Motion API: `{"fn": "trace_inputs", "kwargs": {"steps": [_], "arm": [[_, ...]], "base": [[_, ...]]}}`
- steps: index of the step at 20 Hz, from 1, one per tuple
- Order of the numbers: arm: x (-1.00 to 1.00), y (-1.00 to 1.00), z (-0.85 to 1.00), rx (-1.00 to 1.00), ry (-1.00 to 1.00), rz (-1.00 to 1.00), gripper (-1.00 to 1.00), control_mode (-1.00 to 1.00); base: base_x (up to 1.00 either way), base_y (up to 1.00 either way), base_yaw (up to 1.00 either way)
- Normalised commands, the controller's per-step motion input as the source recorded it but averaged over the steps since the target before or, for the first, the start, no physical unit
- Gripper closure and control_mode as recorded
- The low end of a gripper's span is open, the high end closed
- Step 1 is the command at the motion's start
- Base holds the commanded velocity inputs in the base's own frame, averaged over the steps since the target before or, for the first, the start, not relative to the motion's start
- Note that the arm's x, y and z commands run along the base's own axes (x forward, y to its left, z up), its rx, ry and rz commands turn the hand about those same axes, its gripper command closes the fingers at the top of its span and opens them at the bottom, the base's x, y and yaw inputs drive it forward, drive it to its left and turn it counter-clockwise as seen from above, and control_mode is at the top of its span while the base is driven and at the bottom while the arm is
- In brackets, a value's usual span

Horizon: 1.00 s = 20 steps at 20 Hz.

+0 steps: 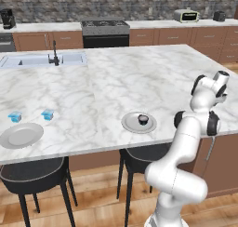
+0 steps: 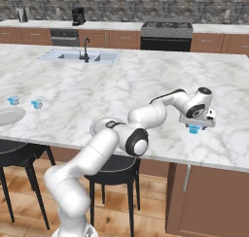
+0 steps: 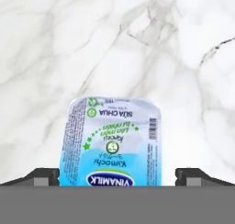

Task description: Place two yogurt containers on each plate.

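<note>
Over at the right end of the marble island counter (image 2: 146,80), the gripper (image 2: 196,127) hangs low above a yogurt container (image 2: 194,129), jaws spread wide, one finger tip (image 3: 43,176) right up close to one side of the cup and the other clear on the opposite side; nothing is gripped, the cup sits on the marble between them; from the hand view its foil lid (image 3: 112,142) faces straight up, pale blue and white with green lettering and a dark blue logo band at the near edge; away at the left end of the counter, two more yogurt containers, one (image 1: 15,116) further left and one (image 1: 47,114) beside it, stand apart from each other on the stone, just behind a grey plate (image 1: 21,135) that sits near the front edge; neither cup touches that plate; the same pair shows small in the right base view, with the plate's rim at the picture's left border; nearer the arm, a second plate (image 1: 132,123) lies on the counter near the front edge with a small dark rounded object (image 1: 142,119) on it, what it is I cannot tell; behind, a sink (image 1: 32,60) with a dark faucet (image 1: 55,54) is set into the far side of the island; two black stools (image 1: 32,177) stand under the counter's front.
</note>
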Motion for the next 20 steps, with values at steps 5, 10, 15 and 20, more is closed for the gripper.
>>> {"fn": "trace_inputs", "kwargs": {"steps": [5, 10, 15, 20], "arm": [[0.0, 0.0, -0.01, 0.06, 0.01, 0.0, -1.0, -1.0], [0.0, 0.03, 0.0, 0.07, 0.0, 0.0, -1.0, -1.0], [0.0, 0.07, 0.0, 0.03, 0.0, 0.0, -1.0, -1.0], [0.01, 0.13, 0.0, 0.0, 0.0, 0.0, -1.0, -1.0]], "base": [[0.0, 0.0, 0.0], [0.0, 0.0, 0.0], [0.0, 0.0, 0.0], [0.0, 0.0, 0.0]]}}
